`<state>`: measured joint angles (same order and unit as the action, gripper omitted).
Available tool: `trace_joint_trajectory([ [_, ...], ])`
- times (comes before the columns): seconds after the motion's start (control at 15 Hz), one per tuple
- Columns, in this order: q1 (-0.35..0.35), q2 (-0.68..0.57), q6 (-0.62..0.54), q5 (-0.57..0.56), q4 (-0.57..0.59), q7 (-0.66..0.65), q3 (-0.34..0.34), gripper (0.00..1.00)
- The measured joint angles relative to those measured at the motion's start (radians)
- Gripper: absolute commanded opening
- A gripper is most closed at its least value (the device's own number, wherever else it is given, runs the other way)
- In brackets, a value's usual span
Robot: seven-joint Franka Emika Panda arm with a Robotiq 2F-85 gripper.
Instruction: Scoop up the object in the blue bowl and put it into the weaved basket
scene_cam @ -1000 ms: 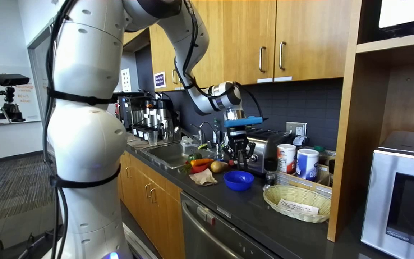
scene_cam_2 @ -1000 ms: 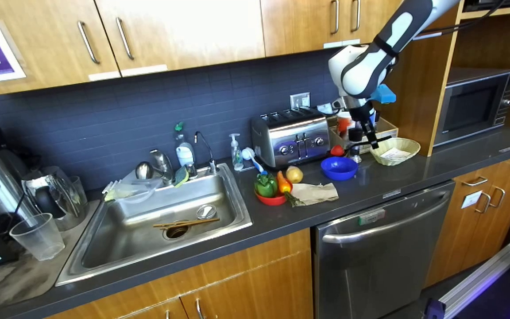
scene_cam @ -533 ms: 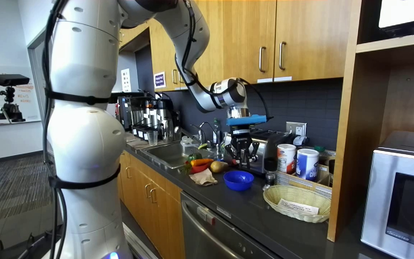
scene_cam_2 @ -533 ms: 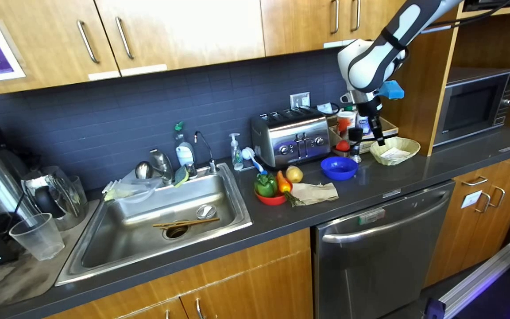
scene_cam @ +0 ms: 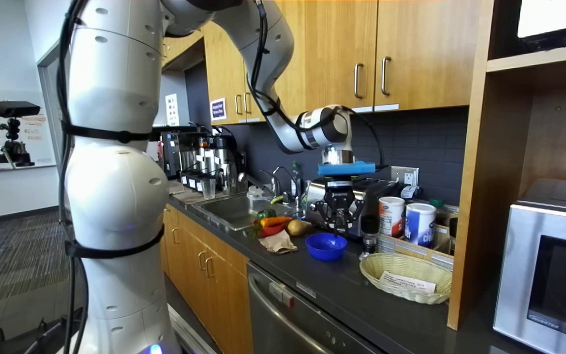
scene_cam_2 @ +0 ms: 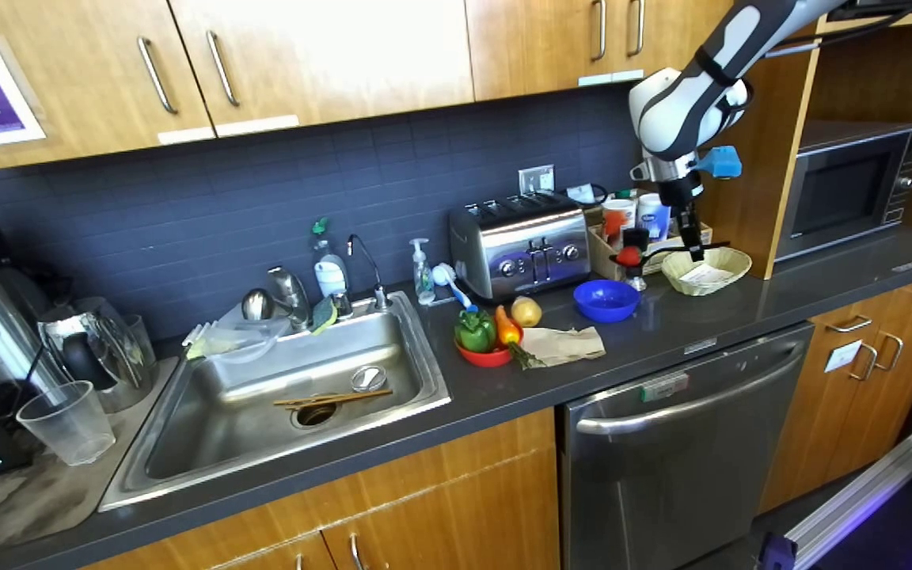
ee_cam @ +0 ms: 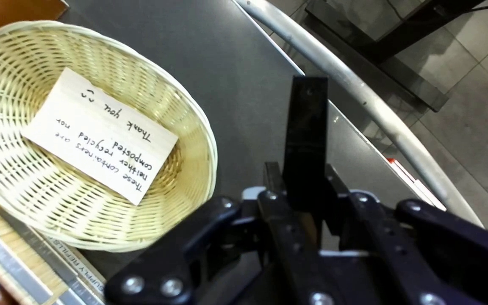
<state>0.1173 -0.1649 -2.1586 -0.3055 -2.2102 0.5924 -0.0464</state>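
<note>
My gripper (ee_cam: 301, 182) is shut on the black handle of a utensil (ee_cam: 306, 131), which sticks out between the fingertips. In an exterior view the gripper (scene_cam_2: 696, 255) holds this utensil (scene_cam_2: 658, 253) above the counter, and the red lump (scene_cam_2: 628, 256) is at its far end. The lump is not visible in the wrist view. The blue bowl (scene_cam_2: 606, 301), also in an exterior view (scene_cam: 326, 247), stands on the counter with nothing red visible in it. The pale weaved basket (scene_cam_2: 735, 273) holds a paper note; it also shows in the wrist view (ee_cam: 184, 169), left of the gripper.
A toaster (scene_cam_2: 523, 245), a pepper grinder (scene_cam: 369, 236) and a box with white canisters (scene_cam: 420, 223) stand along the wall. A wooden shelf panel (scene_cam: 477, 196) rises beside the basket. A red bowl (scene_cam_2: 486, 359) with vegetables, a potato (scene_cam_2: 526, 312) and brown paper (scene_cam_2: 563, 346) lie near the sink.
My gripper has moved to the right in both exterior views. The utensil and the red lump have moved with it, the lump now appearing in front of the pepper grinder. Bowl and basket have not moved.
</note>
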Motion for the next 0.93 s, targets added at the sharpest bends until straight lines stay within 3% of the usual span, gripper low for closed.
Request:
trace_joint_trajectory([
  [0.93,0.052,0.01,-0.084,0.124,-0.043,0.019,-0.045,0.06],
])
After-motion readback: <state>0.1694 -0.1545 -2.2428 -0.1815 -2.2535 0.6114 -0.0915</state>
